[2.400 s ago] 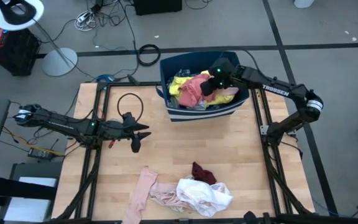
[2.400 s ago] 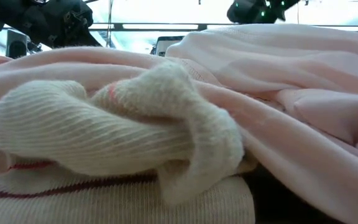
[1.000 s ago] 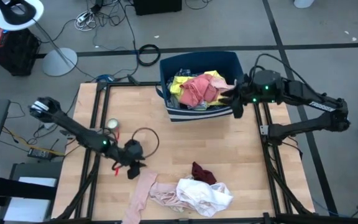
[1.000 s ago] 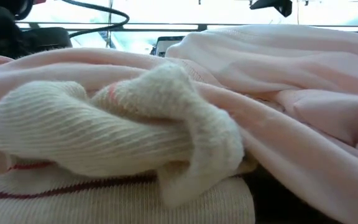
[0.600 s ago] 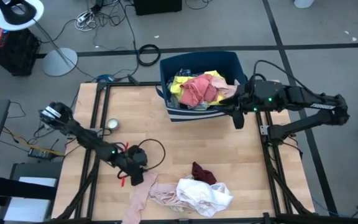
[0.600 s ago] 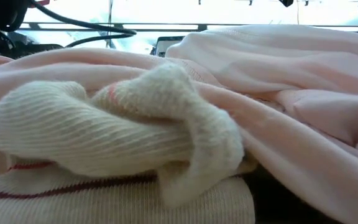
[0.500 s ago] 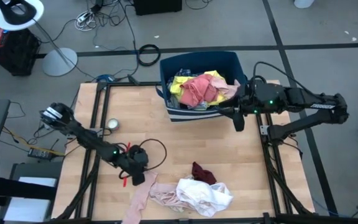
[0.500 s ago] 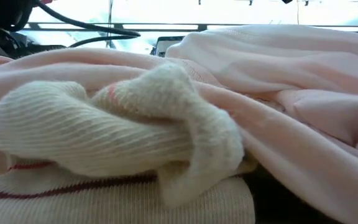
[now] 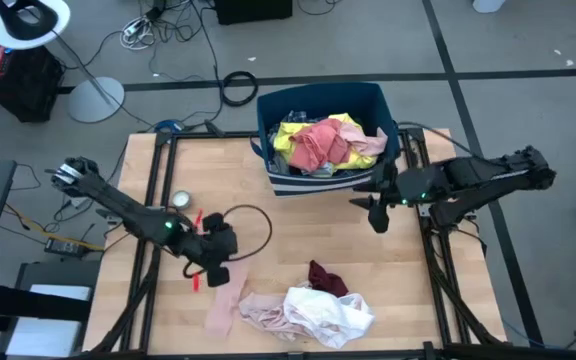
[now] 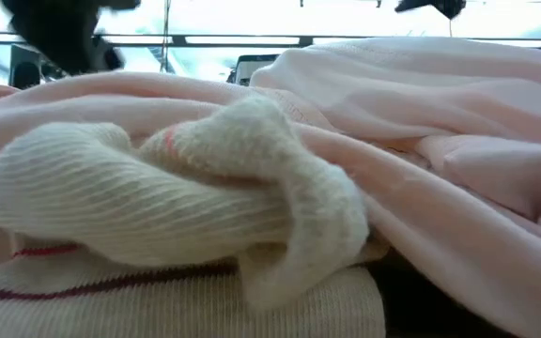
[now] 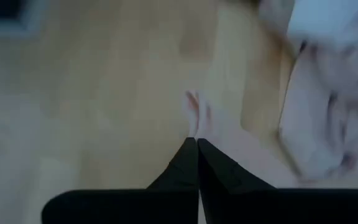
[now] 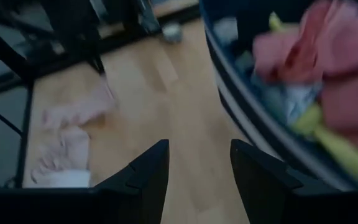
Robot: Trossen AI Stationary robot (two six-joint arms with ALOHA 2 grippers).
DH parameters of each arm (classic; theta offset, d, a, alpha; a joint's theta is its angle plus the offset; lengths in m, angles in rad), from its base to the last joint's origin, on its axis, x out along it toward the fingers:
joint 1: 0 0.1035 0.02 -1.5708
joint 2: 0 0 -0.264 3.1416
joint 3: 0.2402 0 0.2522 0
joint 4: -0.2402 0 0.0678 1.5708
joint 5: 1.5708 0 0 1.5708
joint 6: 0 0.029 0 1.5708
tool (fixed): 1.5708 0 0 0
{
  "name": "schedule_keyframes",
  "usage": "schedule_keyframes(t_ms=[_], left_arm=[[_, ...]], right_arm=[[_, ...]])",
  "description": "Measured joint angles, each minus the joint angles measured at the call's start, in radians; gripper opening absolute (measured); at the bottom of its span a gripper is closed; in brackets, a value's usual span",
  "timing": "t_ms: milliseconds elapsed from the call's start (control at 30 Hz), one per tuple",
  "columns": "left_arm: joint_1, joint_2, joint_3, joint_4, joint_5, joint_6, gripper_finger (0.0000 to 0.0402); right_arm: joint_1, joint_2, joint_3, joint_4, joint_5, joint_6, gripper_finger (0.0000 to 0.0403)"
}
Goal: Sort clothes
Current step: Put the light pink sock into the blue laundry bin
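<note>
A long pale pink garment (image 9: 223, 308) lies at the table's near left, and my left gripper (image 9: 218, 271) is shut on its far end. To its right sit a pale pink and white heap (image 9: 318, 312) and a maroon piece (image 9: 326, 278); the heap fills the low view (image 10: 280, 188). Yellow and salmon clothes (image 9: 320, 140) lie in the navy bin (image 9: 273, 175) at the far edge. My right gripper (image 9: 376, 214) hangs open over the bare wood in front of the bin's right corner, nothing between its fingers (image 12: 194, 168). My left gripper pinches the long pink garment's far end (image 11: 195, 127) between its two shut fingers, and a small tip of cloth sticks out past the fingertips. The fingers slant down from the table's left. The rest of the garment (image 11: 260, 165) trails slack onto the wood toward the heap.
A small round tin (image 9: 181, 201) stands on the table behind my left arm. Two red bits (image 9: 197, 280) are fixed to the gripper. The left arm's cable loops over the wood (image 9: 248, 225). Bare wood spreads between the bin and the heap.
My left gripper has come down on the pink garment's far end, shut on it and risen. The garment's far end is lifted and its near end has been drawn up the table. My right gripper has swung from the bin's right rim toward the near edge, opening.
</note>
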Motion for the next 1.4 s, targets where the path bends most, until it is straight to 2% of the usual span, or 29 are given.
schedule_keyframes(t_ms=[167,300,400,567,667,767,867,1033,1233,1400], left_arm=[[0.042,-0.074,0.140,-0.037,-0.052,0.129,0.0001],[0.097,-0.100,0.253,-0.037,-0.060,0.236,0.0001],[0.148,-0.100,0.343,-0.039,-0.051,0.316,0.0000],[0.264,-0.086,0.494,0.000,-0.017,0.480,0.0000],[0.360,-0.070,0.588,0.066,0.025,0.582,0.0000],[0.461,-0.041,0.685,0.187,0.045,0.632,0.0000],[0.568,0.008,0.781,0.300,0.059,0.661,0.0000],[0.729,0.132,0.933,0.373,0.163,0.679,0.0000],[0.864,0.299,1.090,0.327,0.255,0.673,0.0000],[0.912,0.395,1.113,0.167,0.283,0.671,0.0000]], right_arm=[[0.079,-0.016,-0.135,0.036,0.076,0.088,0.0173],[0.147,-0.021,-0.285,0.166,0.147,0.153,0.0173],[0.192,-0.021,-0.418,0.350,0.188,0.172,0.0173],[0.234,-0.018,-0.670,0.781,0.230,0.188,0.0173],[0.241,0.000,-0.807,1.009,0.269,0.210,0.0173],[0.241,0.034,-0.900,1.160,0.285,0.254,0.0173],[0.241,0.094,-0.943,1.230,0.296,0.287,0.0173],[0.237,0.229,-0.932,1.336,0.301,0.276,0.0173],[0.234,0.392,-0.904,1.476,0.300,0.210,0.0173],[0.225,0.477,-0.903,1.499,0.305,0.213,0.0173]])
